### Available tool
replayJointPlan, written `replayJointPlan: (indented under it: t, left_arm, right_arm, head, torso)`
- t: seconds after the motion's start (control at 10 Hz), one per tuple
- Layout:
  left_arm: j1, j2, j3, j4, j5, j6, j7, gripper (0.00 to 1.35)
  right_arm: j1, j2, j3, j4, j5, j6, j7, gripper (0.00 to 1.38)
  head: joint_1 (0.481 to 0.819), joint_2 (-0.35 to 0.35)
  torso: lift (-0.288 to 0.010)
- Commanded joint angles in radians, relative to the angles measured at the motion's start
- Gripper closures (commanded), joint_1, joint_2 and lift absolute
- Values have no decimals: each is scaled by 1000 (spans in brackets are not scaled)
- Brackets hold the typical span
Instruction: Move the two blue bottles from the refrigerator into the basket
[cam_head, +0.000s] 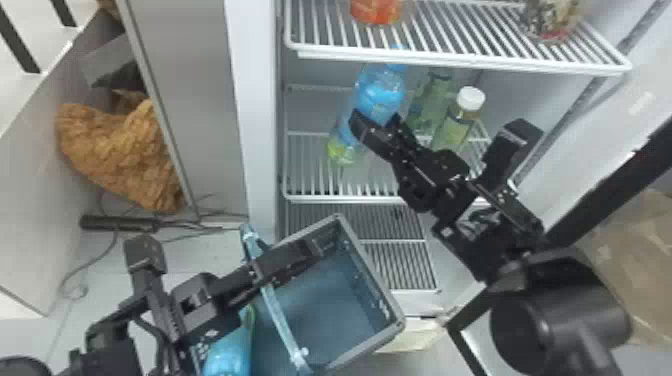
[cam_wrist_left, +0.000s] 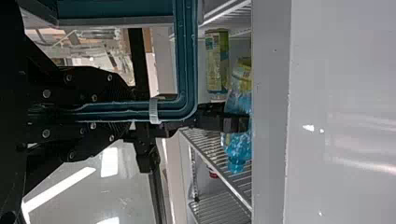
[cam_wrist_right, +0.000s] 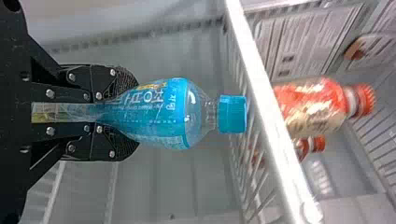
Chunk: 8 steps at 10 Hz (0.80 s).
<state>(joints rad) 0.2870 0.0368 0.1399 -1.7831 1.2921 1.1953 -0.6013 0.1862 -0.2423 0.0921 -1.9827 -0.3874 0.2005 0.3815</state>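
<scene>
Fingers of our right gripper (cam_wrist_right: 130, 115) are clamped around the waist of one blue bottle (cam_wrist_right: 159, 114), inside the refrigerator (cam_head: 260, 125); that grip leaves neck and cap free and should keep it steady. We cannot tell whether its base touches the lower shelf (cam_head: 345, 198). The other blue bottle (cam_head: 227, 352) appears to lie in the basket (cam_head: 371, 270), partly hidden by our left arm (cam_head: 187, 305). Our left gripper (cam_wrist_left: 130, 113) has its fingers closed on the basket's handle (cam_head: 276, 305), presumably to hold the opening near the shelves and shorten the carry. Next, we judge, we should draw the bottle out low, since its cap could catch the upper shelf (cam_head: 450, 61), then lower it beside the handle, which spans the opening.
</scene>
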Motion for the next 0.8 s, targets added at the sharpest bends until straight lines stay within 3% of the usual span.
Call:
replayJointPlan:
  t: [0.0,0.7]
  left_arm:
    - [0,0,0,0,-2,-3,0,1199]
    - [3,5,16,-2,4,-20,-2,1199]
  right_arm:
    - [59,-11,0,-90,-37,47,11,1273]
    - [317,-28,-22,-360,-75,195,73,1274]
  head:
    - [695,-136]
    - [695,-71]
  torso:
    - [-220]
    - [-220]
